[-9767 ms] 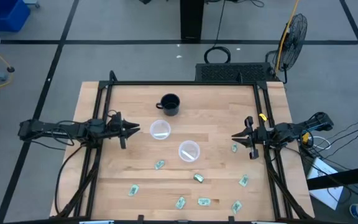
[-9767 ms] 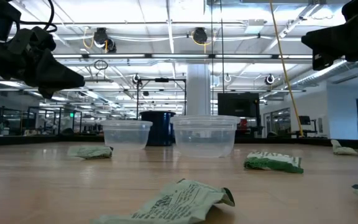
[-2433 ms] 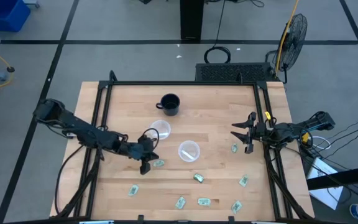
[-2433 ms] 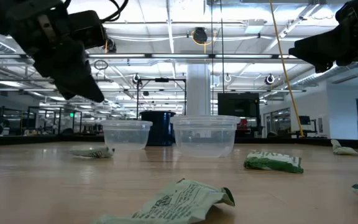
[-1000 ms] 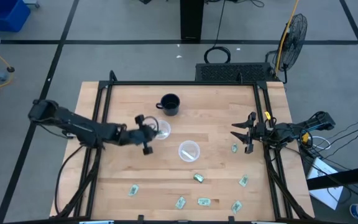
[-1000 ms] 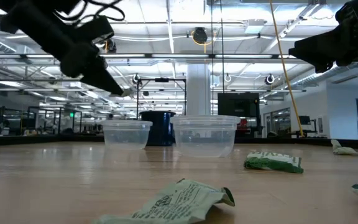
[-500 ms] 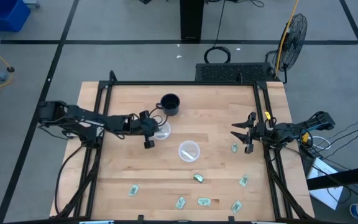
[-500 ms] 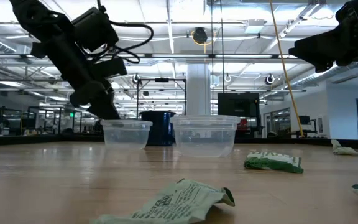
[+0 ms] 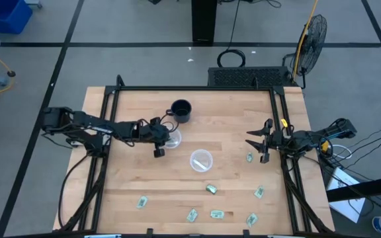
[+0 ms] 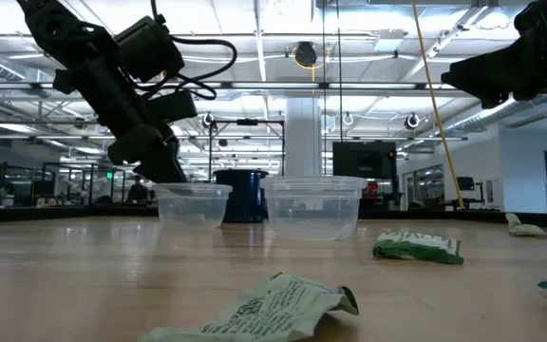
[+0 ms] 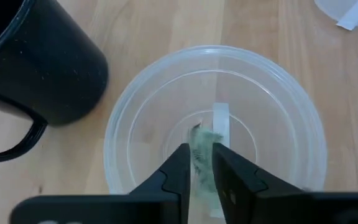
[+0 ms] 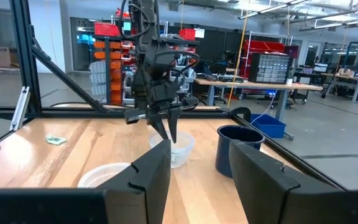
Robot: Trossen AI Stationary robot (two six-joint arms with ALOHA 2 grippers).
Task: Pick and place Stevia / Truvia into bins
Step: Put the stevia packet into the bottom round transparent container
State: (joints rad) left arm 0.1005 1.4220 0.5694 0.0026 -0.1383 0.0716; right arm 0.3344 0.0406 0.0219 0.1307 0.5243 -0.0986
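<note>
My left gripper (image 9: 166,137) hangs over the left clear bin (image 9: 172,139), fingers pointing down into its mouth, opening to let go of a light green Stevia packet (image 11: 201,163). The low view shows its fingertips (image 10: 171,177) at the rim of that bin (image 10: 195,204). The second clear bin (image 9: 201,160) stands to its near right. Several more packets lie flat on the near half of the table, such as one (image 9: 211,189) and another (image 9: 192,215). My right gripper (image 9: 250,143) waits open at the table's right edge, with nothing in it. My left gripper is letting the packet go from between its two fingers, which come from above and point down into the bin. The packet's end (image 11: 197,134) sticks out past the fingertips.
A black mug (image 9: 180,111) with a handle stands just beyond the left bin, close to my left gripper. Packets also lie near the right edge (image 9: 249,157) and at the near right (image 9: 259,192). A black frame runs round the table.
My left gripper has carried the packet toward the table's far edge and a little right, to above the left bin. It has then come down until its fingertips stand at the bin's rim.
</note>
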